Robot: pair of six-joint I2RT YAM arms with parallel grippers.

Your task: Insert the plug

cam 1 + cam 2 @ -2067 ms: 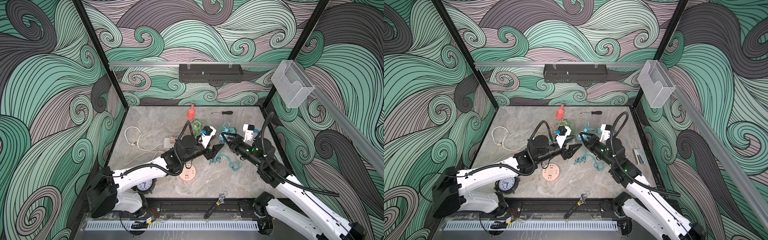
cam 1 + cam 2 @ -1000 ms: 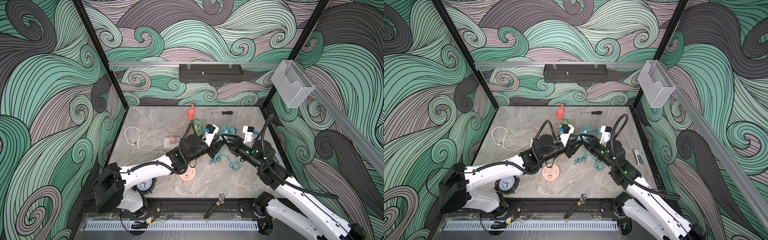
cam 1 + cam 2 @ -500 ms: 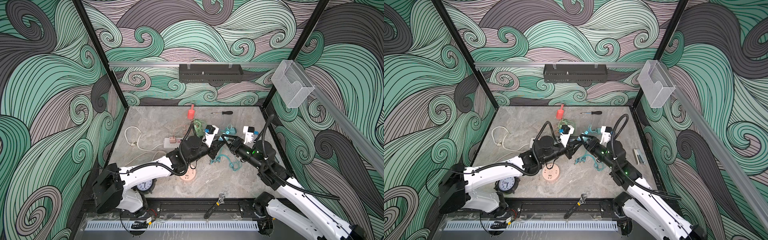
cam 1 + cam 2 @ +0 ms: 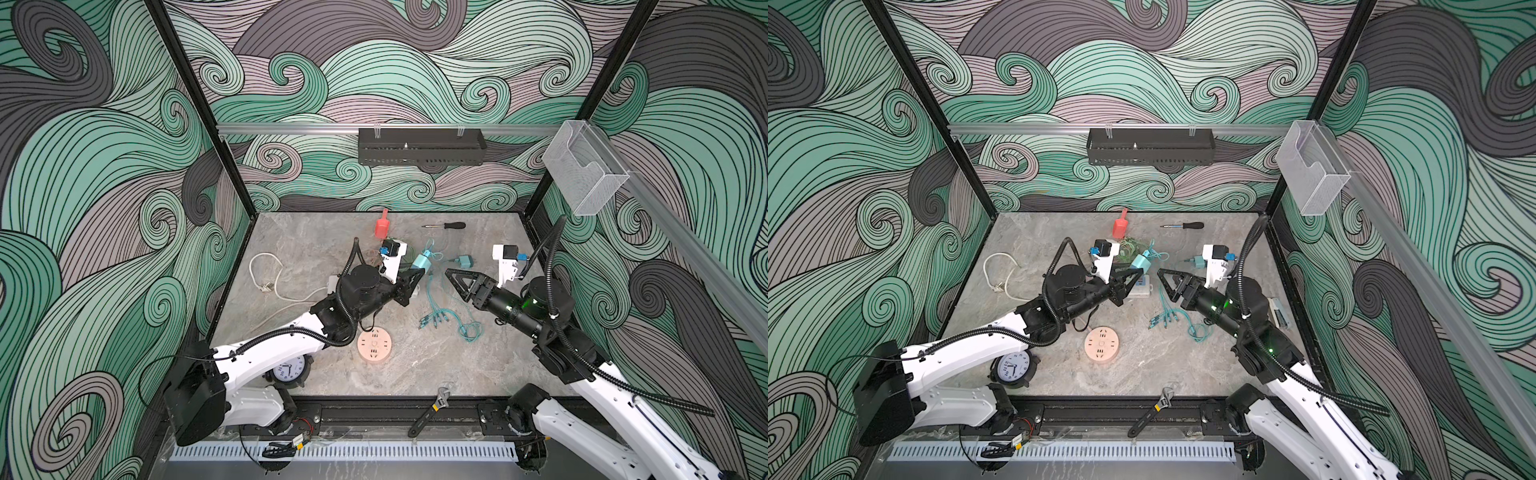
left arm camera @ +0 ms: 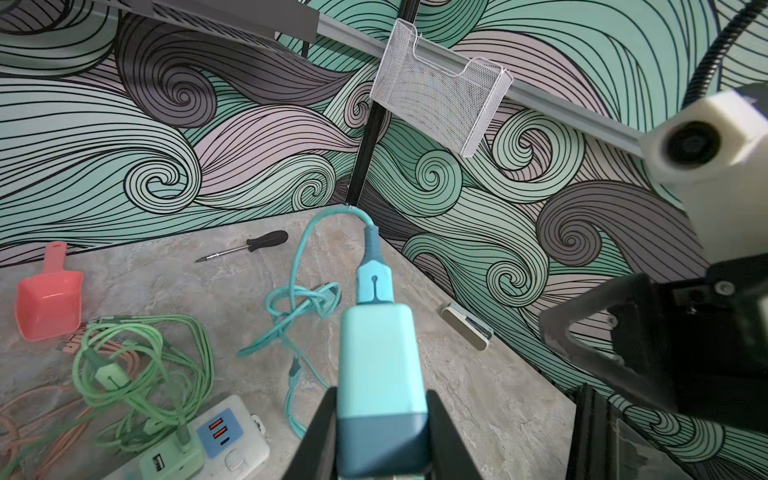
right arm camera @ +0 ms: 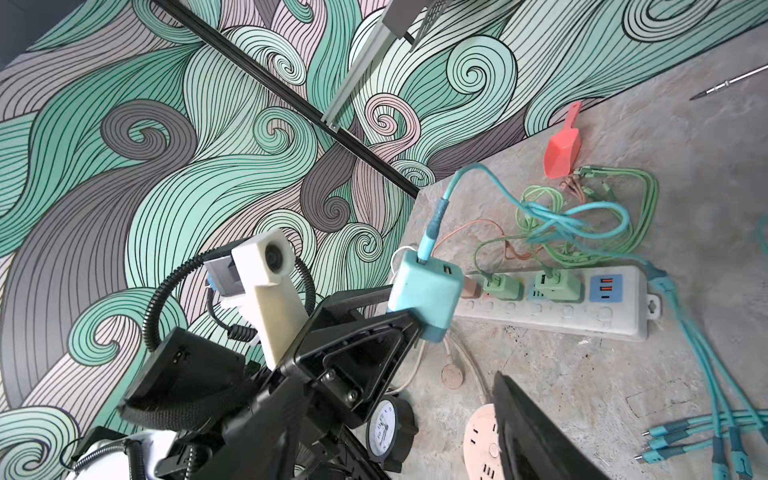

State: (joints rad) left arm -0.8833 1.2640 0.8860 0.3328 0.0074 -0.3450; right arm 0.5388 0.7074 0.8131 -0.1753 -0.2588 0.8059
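Seeing most of the clock (image 4: 286, 370), its upper edge covered by the left arm. Cannot follow the power strip (image 6: 552, 320) in both top views, mostly hidden behind the left pincer (image 5: 382, 392). Finding this pincer pinching the teal plug (image 5: 376, 357) by its dark end, raised off the tabletop (image 4: 436, 365) near the strip's end; prongs not visible. Further right, finding the right pincer (image 4: 453, 281) spread, apart from the plug. Counting two green chargers (image 6: 552, 284) seated in the strip's sockets. Cannot see into the black wall tray (image 4: 419, 145).
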